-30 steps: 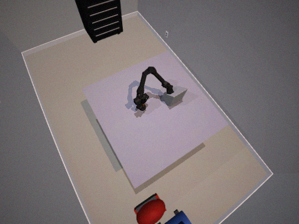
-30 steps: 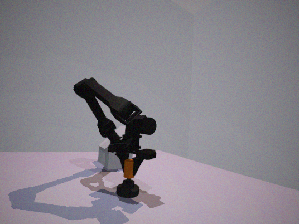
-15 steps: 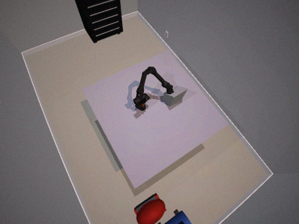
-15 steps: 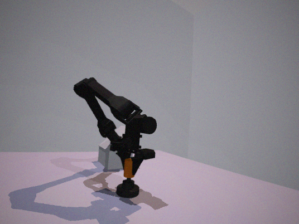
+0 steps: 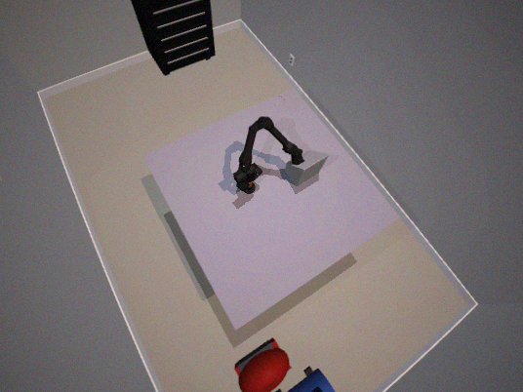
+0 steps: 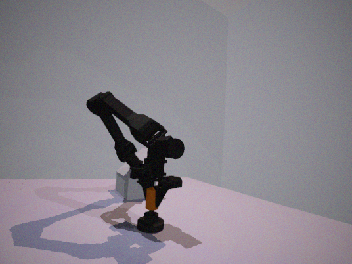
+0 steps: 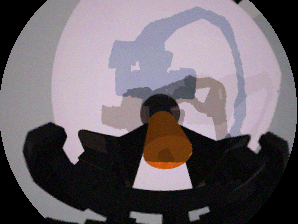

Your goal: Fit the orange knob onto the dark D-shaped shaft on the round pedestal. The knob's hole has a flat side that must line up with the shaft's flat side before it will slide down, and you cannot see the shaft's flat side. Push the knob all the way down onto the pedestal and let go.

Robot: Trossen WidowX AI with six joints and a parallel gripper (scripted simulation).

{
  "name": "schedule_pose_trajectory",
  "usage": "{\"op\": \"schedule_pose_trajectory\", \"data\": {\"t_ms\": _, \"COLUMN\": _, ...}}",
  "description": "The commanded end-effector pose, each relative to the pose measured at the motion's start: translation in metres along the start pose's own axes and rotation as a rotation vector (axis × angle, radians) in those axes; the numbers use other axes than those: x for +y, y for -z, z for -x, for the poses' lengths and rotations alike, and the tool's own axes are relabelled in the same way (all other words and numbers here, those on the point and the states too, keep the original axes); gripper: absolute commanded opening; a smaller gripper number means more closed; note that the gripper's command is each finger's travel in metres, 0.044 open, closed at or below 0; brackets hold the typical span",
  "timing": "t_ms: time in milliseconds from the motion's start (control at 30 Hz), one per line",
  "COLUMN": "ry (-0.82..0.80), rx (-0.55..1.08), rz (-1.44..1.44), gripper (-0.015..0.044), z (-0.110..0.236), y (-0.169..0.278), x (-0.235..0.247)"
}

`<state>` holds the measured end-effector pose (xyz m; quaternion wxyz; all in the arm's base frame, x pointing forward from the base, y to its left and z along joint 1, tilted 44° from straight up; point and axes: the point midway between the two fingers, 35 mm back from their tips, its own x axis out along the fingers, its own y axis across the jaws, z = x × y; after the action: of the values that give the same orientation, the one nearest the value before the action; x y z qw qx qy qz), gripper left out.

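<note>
The orange knob [image 5: 251,184] [image 6: 151,199] [image 7: 167,142] is upright between the fingers of my gripper [image 6: 152,201] [image 7: 162,127], which is shut on it. The round dark pedestal [image 6: 150,225] [image 7: 160,102] stands on the table directly below the knob. In the exterior view the knob's lower end is at the top of the dark shaft [image 6: 151,213], above the pedestal's base, with dark shaft parts showing under it. The knob is not down on the pedestal. The shaft's flat side and the inside of the knob's hole are hidden.
The arm's grey block-shaped base [image 5: 307,170] [image 6: 129,190] stands on the pale table [image 5: 273,244] [image 6: 263,230] behind the pedestal. A black shelf unit [image 5: 182,34], a red object [image 5: 264,371] and a blue object [image 5: 314,382] are off the table.
</note>
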<state>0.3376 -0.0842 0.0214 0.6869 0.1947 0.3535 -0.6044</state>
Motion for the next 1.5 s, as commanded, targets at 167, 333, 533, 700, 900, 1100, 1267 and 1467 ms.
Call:
{"op": "schedule_pose_trajectory", "data": {"t_ms": 167, "ry": -0.001, "rx": -0.003, "rz": -0.004, "gripper": 0.0, "z": 0.0006, "y": -0.0004, "x": 0.0008}}
{"op": "schedule_pose_trajectory", "data": {"t_ms": 333, "ry": -0.001, "rx": -0.003, "rz": -0.013, "gripper": 0.0, "z": 0.0039, "y": -0.0011, "x": 0.0016}}
{"op": "schedule_pose_trajectory", "data": {"t_ms": 533, "ry": -0.002, "rx": -0.003, "rz": -0.203, "gripper": 0.0, "z": 0.0035, "y": -0.0019, "x": 0.0022}}
{"op": "schedule_pose_trajectory", "data": {"t_ms": 700, "ry": -0.001, "rx": -0.003, "rz": -0.213, "gripper": 0.0, "z": 0.0018, "y": -0.0012, "x": 0.0016}}
{"op": "schedule_pose_trajectory", "data": {"t_ms": 900, "ry": -0.001, "rx": -0.003, "rz": -0.213, "gripper": 0.0, "z": 0.0013, "y": -0.0001, "x": 0.0004}}
{"op": "schedule_pose_trajectory", "data": {"t_ms": 1100, "ry": -0.001, "rx": -0.003, "rz": -0.213, "gripper": 0.0, "z": -0.0001, "y": -0.0005, "x": 0.0006}}
{"op": "schedule_pose_trajectory", "data": {"t_ms": 1267, "ry": -0.001, "rx": -0.003, "rz": -0.213, "gripper": 0.0, "z": -0.0005, "y": -0.0007, "x": 0.0009}}
{"op": "schedule_pose_trajectory", "data": {"t_ms": 1467, "ry": -0.002, "rx": -0.003, "rz": -0.213, "gripper": 0.0, "z": 0.0034, "y": -0.0011, "x": 0.0015}}
